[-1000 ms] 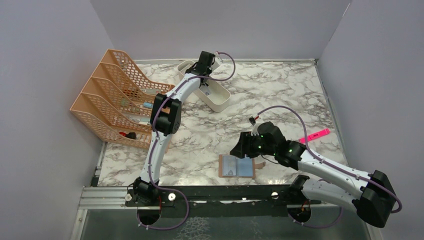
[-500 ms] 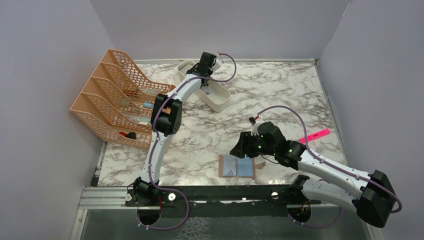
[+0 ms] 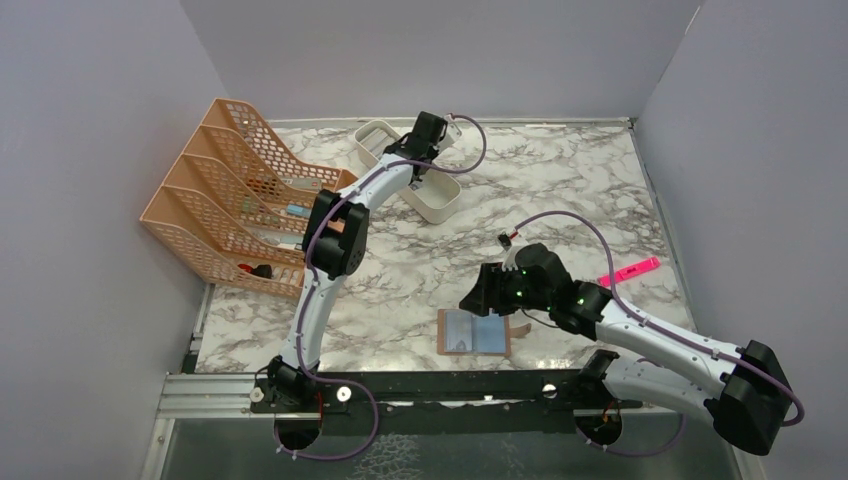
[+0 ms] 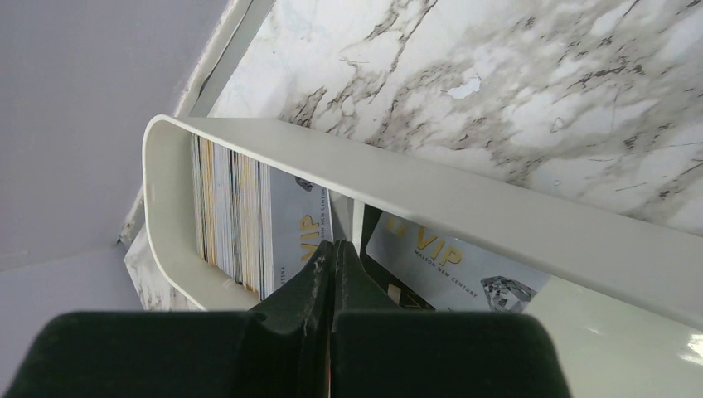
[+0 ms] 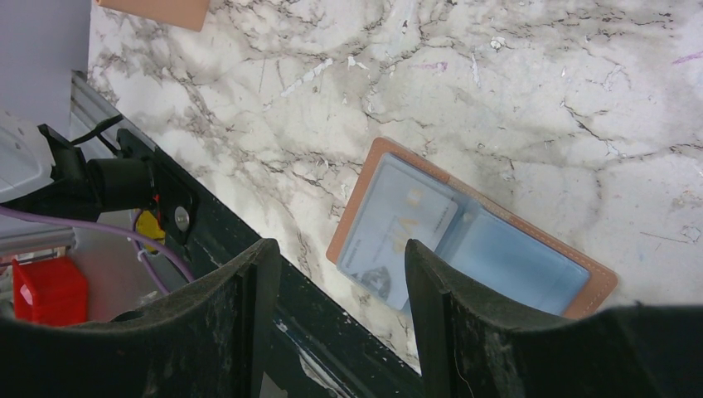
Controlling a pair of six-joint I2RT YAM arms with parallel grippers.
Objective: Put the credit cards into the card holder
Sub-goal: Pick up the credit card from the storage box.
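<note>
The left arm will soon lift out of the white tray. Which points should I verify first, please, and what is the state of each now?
1. Left gripper shut inside the white tray: ok.
2. One of the credit cards caught in its grip: cannot tell.
3. Card holder lying open on the table: ok.
4. Right gripper open above the holder: ok.
5. A free pocket in the holder: cannot tell.

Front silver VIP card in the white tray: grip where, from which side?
Probably its top edge, from straight above, pinched across the thickness. The front VIP card stands on edge against the card stack, and the white tray walls block side approaches.
</note>
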